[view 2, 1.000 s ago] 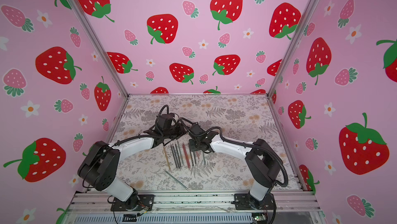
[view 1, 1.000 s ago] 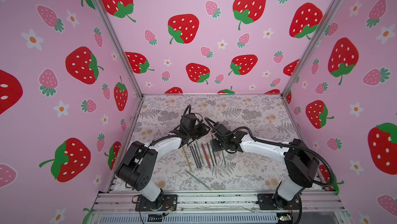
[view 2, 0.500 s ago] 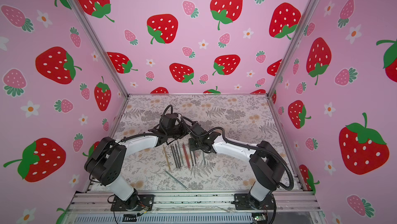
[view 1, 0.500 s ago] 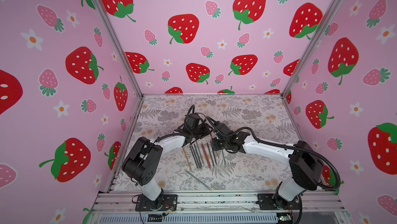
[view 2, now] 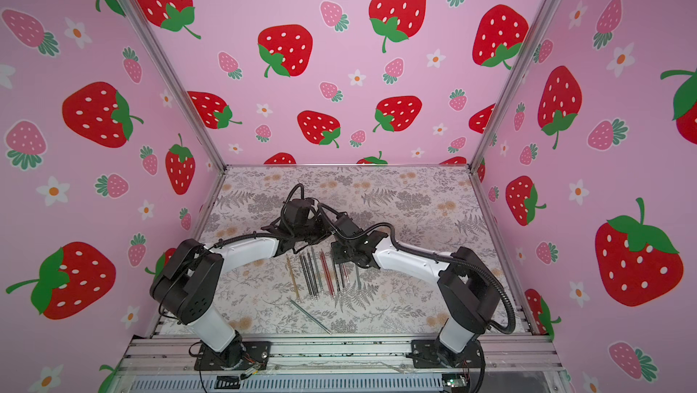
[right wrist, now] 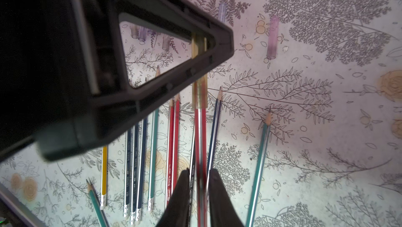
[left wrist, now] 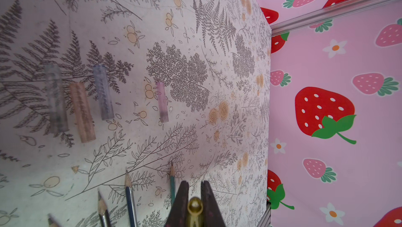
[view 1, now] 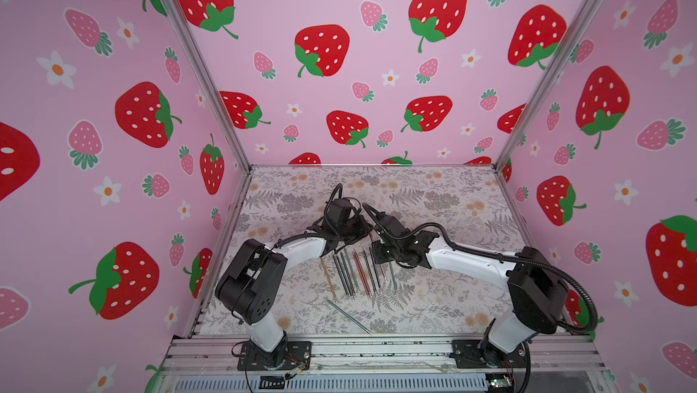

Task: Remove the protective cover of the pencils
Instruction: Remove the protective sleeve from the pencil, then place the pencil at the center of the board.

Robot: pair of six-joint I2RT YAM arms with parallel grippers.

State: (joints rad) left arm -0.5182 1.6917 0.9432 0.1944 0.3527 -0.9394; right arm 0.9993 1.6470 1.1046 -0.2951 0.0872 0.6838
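Strawberry walls (view 1: 339,70), fern-print worktop (view 1: 452,297). The pencil row (view 1: 354,274) lies between the two arms. Our red pencil (right wrist: 200,138) sits over the row, its tip reaching past the row's sharpened ends. It wears the yellow cap (right wrist: 199,93).

Left tool (left wrist: 195,184) is clamped tight on that cap. Right tool (right wrist: 199,171) straddles the shaft with its jaws narrowly apart. Slim gaps show on both sides, so we read it as loose, not pinching.

Loose caps (left wrist: 104,93) lie beyond the row's sharpened ends, apart from the pencils.

Risks:
- If the left tool pulls now, the pencil goes with the cap because nothing anchors the shaft.
- A slack pencil could drop onto the row and scatter it.
- The cap looks slick and thin, so the pinch may slide off its end.
- The tools sit very close over the row, so a skewed pull could knock them together.

Versus a second ago, the left arm has swung in toward the row and its tool has closed from about half open. The right tool was tight on the shaft then and has since eased.
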